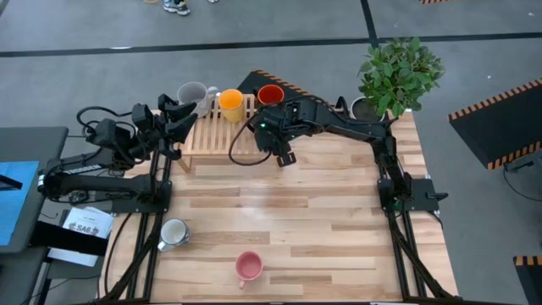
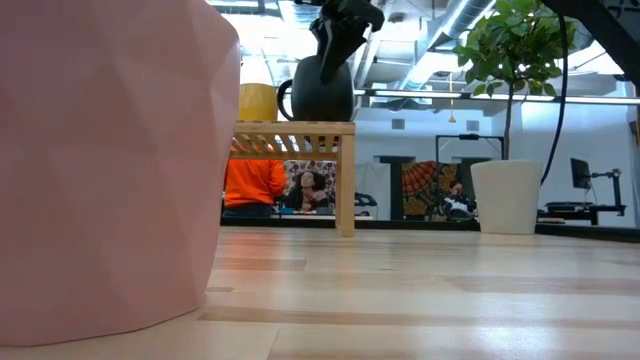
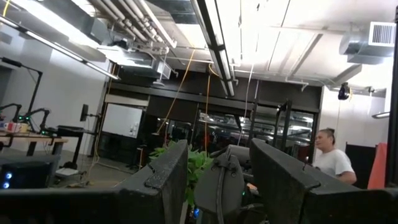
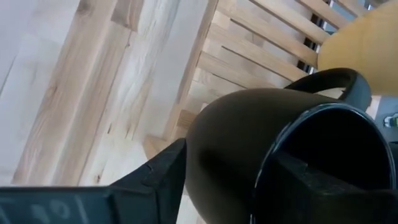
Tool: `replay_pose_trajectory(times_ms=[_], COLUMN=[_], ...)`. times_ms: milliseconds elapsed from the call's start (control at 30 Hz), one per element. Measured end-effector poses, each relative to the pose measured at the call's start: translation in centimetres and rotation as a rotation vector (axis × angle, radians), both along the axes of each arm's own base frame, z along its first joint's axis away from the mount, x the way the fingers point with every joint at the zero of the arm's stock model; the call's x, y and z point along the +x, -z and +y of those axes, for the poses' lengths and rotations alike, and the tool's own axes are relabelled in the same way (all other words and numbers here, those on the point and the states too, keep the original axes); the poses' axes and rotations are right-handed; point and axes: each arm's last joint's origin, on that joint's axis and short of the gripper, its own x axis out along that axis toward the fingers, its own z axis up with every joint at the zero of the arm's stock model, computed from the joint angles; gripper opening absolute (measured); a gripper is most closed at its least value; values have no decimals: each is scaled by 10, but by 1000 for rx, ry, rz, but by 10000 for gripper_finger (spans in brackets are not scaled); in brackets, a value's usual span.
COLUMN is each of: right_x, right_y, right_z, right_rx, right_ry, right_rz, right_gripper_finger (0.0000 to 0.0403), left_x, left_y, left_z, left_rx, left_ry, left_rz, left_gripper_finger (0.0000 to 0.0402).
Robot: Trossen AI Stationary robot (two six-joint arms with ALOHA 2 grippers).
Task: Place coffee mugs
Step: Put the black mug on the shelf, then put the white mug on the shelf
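A black mug (image 2: 322, 90) sits at the right end of a slatted wooden rack (image 1: 212, 131), its base level with the rack's top. My right gripper (image 1: 275, 131) is over it, open. On the rack's far side stand a grey mug (image 1: 193, 93), an orange mug (image 1: 230, 103) and a mug that is red inside (image 1: 270, 95). A white mug (image 1: 174, 233) and a pink mug (image 1: 248, 268) stand on the near part of the table. My left gripper (image 1: 174, 114) waits open at the rack's left end, tipped upward. My right gripper straddles the black mug's wall at the rim (image 4: 292, 134). One finger (image 4: 311, 180) is inside the mug and the other finger (image 4: 163, 169) is outside. The fingers come from above (image 2: 340, 40). The mug stands upright, its handle (image 4: 339, 81) toward the orange mug; whether its base rests on the slats I cannot tell.
A potted plant (image 1: 398, 72) in a white pot (image 2: 507, 195) stands at the table's far right corner. The pink mug fills the left of the low view (image 2: 110, 170). Bare table (image 1: 305, 212) lies between the rack and the near mugs. People show in the room beyond.
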Motion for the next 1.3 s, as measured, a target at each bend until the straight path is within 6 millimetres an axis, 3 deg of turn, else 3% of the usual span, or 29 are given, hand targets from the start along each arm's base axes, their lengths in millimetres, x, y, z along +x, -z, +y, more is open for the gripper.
replay_pose_trajectory(times_ms=[600,1000,1167,1300], right_x=[-4,-6,-19,-44], right_y=[-13,-31,-46,-72], right_z=[-8,3,4,5], right_rx=[-93,-113,-113,20], right_ry=[19,-10,13,124], right_rz=[-52,-150,-196,-297], right_gripper_finger=[215,214,214,214], left_x=[1,1,1,1], left_y=[1,1,1,2], left_z=[0,0,0,0], left_rx=[-2,-2,-2,-4], left_ry=[-1,0,-1,-1], left_rz=[11,11,12,26], left_gripper_finger=[158,158,158,158])
